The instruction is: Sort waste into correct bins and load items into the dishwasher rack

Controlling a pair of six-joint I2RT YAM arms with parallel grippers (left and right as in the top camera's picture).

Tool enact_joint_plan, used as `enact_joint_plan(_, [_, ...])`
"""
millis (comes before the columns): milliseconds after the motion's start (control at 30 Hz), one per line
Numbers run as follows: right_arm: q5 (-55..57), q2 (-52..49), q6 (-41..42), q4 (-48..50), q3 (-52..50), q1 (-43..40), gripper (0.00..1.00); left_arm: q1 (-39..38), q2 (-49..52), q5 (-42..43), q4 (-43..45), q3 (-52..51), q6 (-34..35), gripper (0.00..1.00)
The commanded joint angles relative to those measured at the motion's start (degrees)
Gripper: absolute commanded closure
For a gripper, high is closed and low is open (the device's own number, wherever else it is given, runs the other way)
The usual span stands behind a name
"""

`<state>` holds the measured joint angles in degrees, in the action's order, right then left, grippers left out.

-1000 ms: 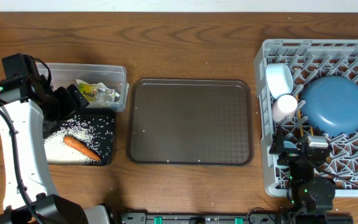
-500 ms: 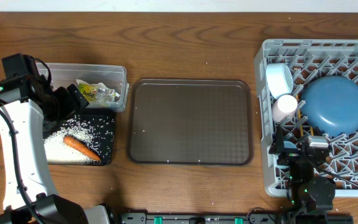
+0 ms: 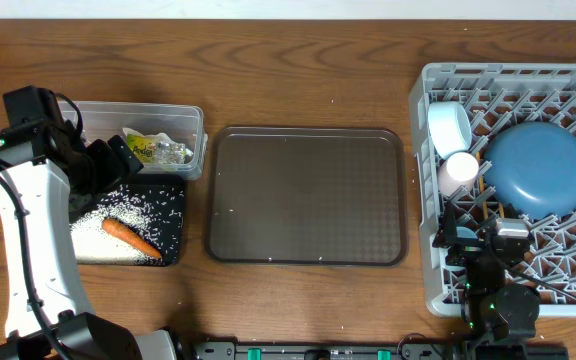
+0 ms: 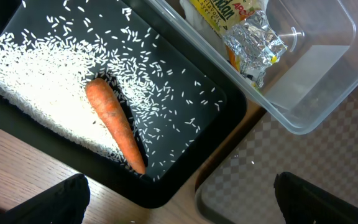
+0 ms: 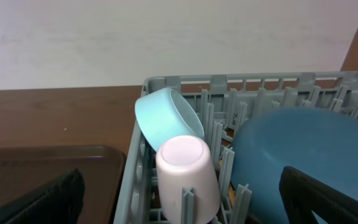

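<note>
Plainly, both arms hang idle over the desk [image 3: 308, 70]. Left pincer [image 4: 179, 205]: jaws spread wide, nothing between them, hovering above the far edge of the black tray [image 4: 185, 81], where it meets the clear tub [image 4: 328, 93]. Rice [image 4: 36, 93] lies in a loose drift across the black tray, thick on one side and scattered elsewhere. Carrot [image 4: 114, 130] rests on the tray floor at the edge of the rice, lying at a slant. Crumpled wrapper [image 4: 241, 31], white with yellow-green print and a foil patch, sits inside the tub. Tub and black tray are side by side, touching or nearly so. Right pincer [image 5: 182, 202]: jaws likewise wide apart and empty, poised over the near left part of the dishwasher rack [image 3: 428, 280]. In the rack: blue plate [image 3: 536, 168] leaning on the pegs; light-blue bowl [image 5: 166, 115] tipped on edge by the left wall; pinkish-white cup [image 5: 188, 174] upside down just beside the bowl. Chopsticks [image 3: 488, 192] show as a wooden sliver between cup and plate.
</note>
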<state>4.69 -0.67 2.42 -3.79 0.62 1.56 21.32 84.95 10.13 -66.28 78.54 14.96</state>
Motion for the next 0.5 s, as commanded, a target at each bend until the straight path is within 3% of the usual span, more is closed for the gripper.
enact_joint_plan(0, [-0.22, 0.39, 0.74, 0.07, -0.33, -0.42, 0.01, 0.26, -0.94, -0.26, -0.33, 0.70, -0.33, 0.02])
enact_joint_plan(467, [-0.22, 0.39, 0.74, 0.09, -0.31, -0.42, 0.01, 0.02, -1.14, -0.26, 0.09, -0.09, -0.33, 0.02])
